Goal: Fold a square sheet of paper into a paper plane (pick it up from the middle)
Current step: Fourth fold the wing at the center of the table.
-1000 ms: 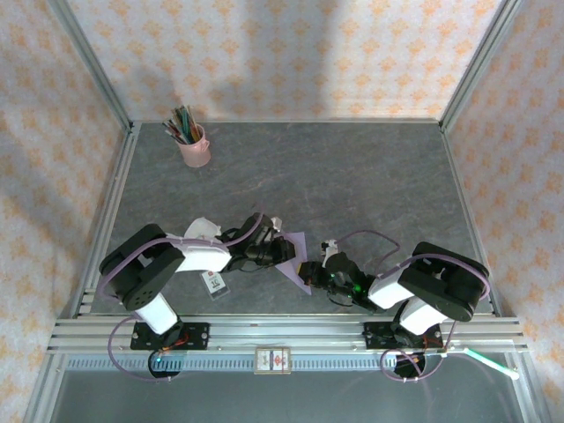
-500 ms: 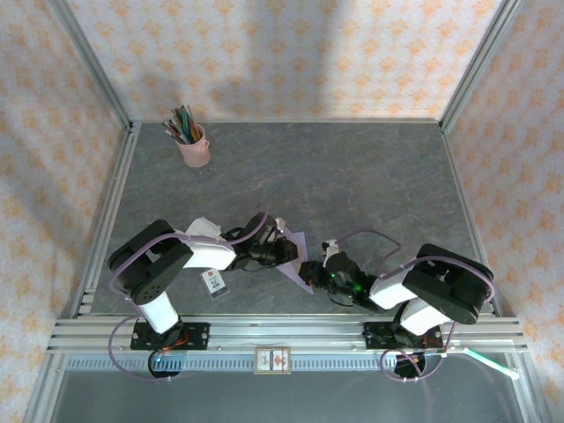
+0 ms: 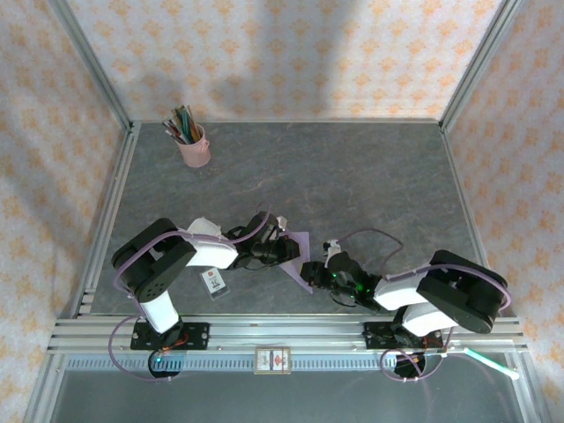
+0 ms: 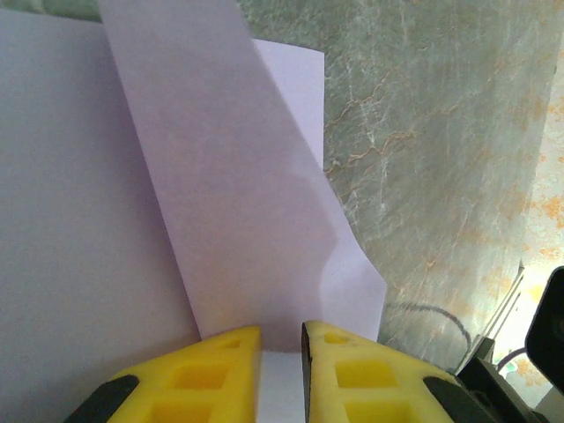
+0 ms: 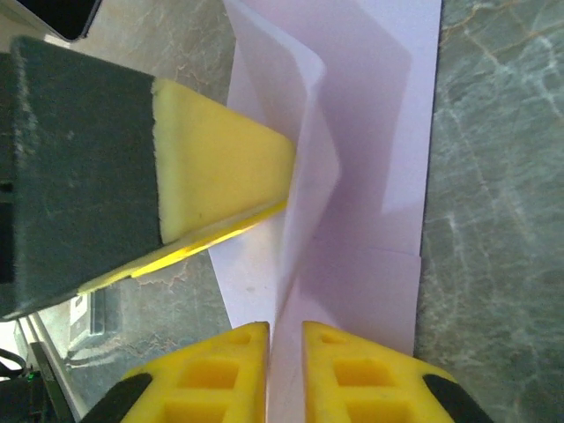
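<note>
Grey marbled bench [image 3: 352, 176] with orange-patterned walls [image 3: 264, 53] round it, and everything's bunched up by the middle of the near edge. The square sheet of paper [image 3: 300, 247] is lavender and partly folded, with flaps raised rather than lying flat. From above, its long axis runs roughly far-to-near, with the wide end toward the far edge, narrowing to a tip that points at the near edge. The left tool [image 4: 282, 339] comes at it from the left-edge side and the right tool [image 5: 286, 330] from the near right. Each has its yellow fingers [image 4: 220, 370] almost together, with a paper fold running into the slim gap. Honestly can't tell if either one is actually pinching it. Over by the far left corner a pink cup [image 3: 195, 148] stands upright with a bunch of pens [image 3: 181, 122] in it. A small white card [image 3: 214, 280] lies flat close to the near edge, left of the paper.
</note>
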Tool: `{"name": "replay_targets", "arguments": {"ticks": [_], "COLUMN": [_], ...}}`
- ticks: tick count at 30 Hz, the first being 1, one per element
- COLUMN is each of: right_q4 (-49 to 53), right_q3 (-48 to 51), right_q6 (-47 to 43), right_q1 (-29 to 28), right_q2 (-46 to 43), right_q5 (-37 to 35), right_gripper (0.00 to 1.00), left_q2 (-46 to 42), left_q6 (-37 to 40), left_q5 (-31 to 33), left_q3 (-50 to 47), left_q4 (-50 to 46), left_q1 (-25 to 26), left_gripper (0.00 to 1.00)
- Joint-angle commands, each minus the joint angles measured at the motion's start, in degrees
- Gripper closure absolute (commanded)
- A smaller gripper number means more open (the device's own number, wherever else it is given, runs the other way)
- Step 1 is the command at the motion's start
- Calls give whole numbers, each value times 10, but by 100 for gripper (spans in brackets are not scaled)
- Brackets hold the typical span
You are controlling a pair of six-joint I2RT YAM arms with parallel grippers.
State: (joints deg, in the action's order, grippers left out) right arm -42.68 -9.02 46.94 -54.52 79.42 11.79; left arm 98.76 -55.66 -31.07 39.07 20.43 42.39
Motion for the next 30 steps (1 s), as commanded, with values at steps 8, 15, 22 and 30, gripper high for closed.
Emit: {"name": "replay_targets", "arguments": {"ticks": [8, 15, 22, 30], "right_q4": [101, 185, 261, 291], "right_q3": [-22, -58, -97, -118], "right_q6": [-52, -80, -92, -94], "right_q1": [-18, -51, -94, -114], "right_q2": [-54, -65, -45, -8], "right_q5": [-45, -108, -185, -218], "right_gripper": [78, 75, 73, 73], "left_q2": [10, 13, 16, 14], "left_q6": [-3, -2, -2, -1], "left_q5": [7, 7, 6, 5], "left_q3": [14, 16, 20, 19], "left_q4": [4, 2, 1, -3], "left_q1": [2, 2, 2, 2], "left_gripper": [78, 78, 78, 78]}}
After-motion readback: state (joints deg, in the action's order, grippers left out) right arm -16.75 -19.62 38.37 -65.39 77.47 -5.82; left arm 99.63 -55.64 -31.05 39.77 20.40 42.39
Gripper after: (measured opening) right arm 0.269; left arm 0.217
